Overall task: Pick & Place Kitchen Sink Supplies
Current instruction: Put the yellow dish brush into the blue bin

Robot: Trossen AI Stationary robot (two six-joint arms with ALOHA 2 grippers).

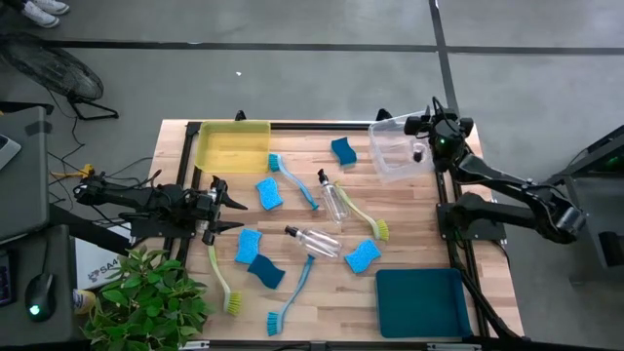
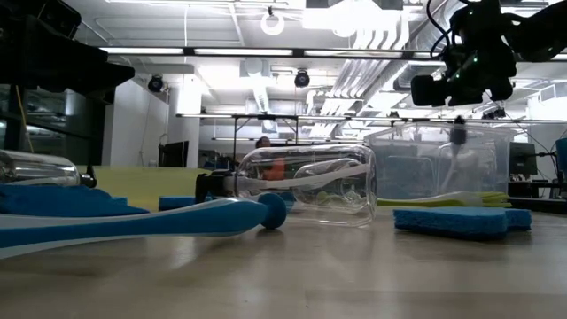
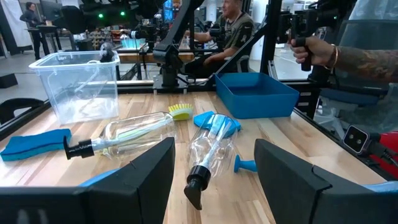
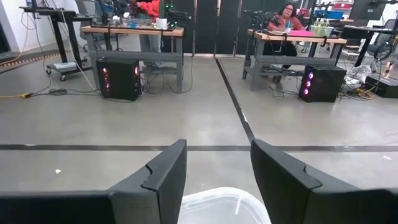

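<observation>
Blue sponges, two clear bottles with black tops and long-handled brushes, blue and yellow-green, lie flat on the wooden table. Another black-topped bottle sits inside the clear bin at the far right corner. My right gripper hangs open above that bin's far side, with nothing between its fingers. At the table's left edge my left gripper points level across the table, open and empty; the nearest bottle lies ahead of it.
A yellow bin stands at the far left, a teal bin at the near right. A green leafy plant sits off the near left corner. People show in the room beyond, one with a hand near the right side.
</observation>
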